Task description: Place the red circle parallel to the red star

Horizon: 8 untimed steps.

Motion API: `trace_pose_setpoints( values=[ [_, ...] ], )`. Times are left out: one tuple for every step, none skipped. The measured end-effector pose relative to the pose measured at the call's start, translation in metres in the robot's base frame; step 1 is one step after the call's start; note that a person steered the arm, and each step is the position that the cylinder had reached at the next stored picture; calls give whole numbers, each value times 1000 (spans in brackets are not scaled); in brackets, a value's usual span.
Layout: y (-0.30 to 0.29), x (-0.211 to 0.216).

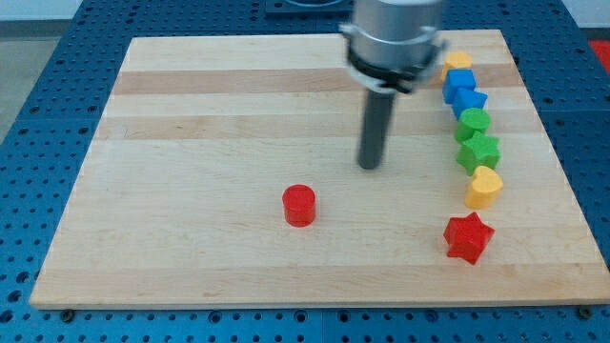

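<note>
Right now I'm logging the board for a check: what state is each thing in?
my tip: on the board, touching no block
red circle: upright, alone
red star: flat, apart from the yellow heart
green blocks: touching in the column
blue blocks: touching in the column

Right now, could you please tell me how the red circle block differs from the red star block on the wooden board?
The red circle block is a smooth round cylinder; the red star block has pointed arms. The circle stands alone near the board's middle, while the star sits at the lower end of a curved row of blocks on the view's right. The circle lies nearer my tip, below and to its left. Both are red and rest on the wooden board.
</note>
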<state>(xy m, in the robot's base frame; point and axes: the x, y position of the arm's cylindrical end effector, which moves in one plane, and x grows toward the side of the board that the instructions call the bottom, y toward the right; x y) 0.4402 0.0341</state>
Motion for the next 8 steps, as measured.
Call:
trace_pose_setpoints(
  values=[
    [-84, 8],
    [-160, 52],
    [-164, 90],
    [-120, 77],
    [-79, 57],
    [-34, 70],
    [-18, 77],
    [-34, 77]
  ],
)
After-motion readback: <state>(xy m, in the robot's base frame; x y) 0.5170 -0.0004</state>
